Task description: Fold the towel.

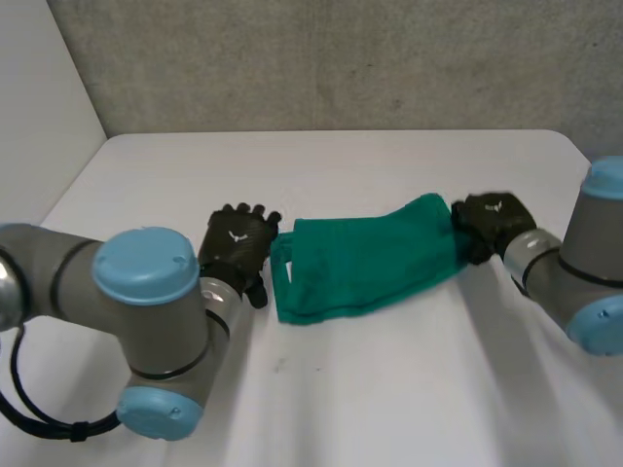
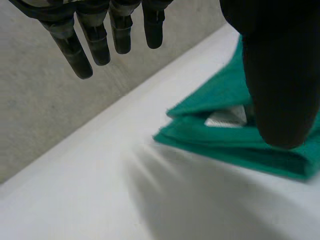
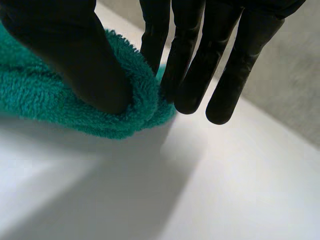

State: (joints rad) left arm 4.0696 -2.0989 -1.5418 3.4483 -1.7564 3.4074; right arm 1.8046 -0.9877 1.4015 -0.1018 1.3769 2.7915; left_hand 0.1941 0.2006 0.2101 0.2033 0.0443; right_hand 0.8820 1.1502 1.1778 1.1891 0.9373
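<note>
A green towel (image 1: 365,268), folded into a thick band, lies mid-table between the two hands. Its long axis runs across the table from one arm to the other, its right end angled a little toward the far edge. At its left end the layers open around a white label (image 2: 225,117).

The left hand (image 1: 237,243) hangs just beside that left end, fingers (image 2: 95,40) straight and spread, holding nothing. The right hand (image 1: 494,224) pinches the towel's right end between thumb (image 3: 75,50) and fingers.

The table (image 1: 389,389) is white with rounded far corners. A grey wall (image 1: 341,58) stands behind it, with a white panel (image 1: 39,97) at the left.
</note>
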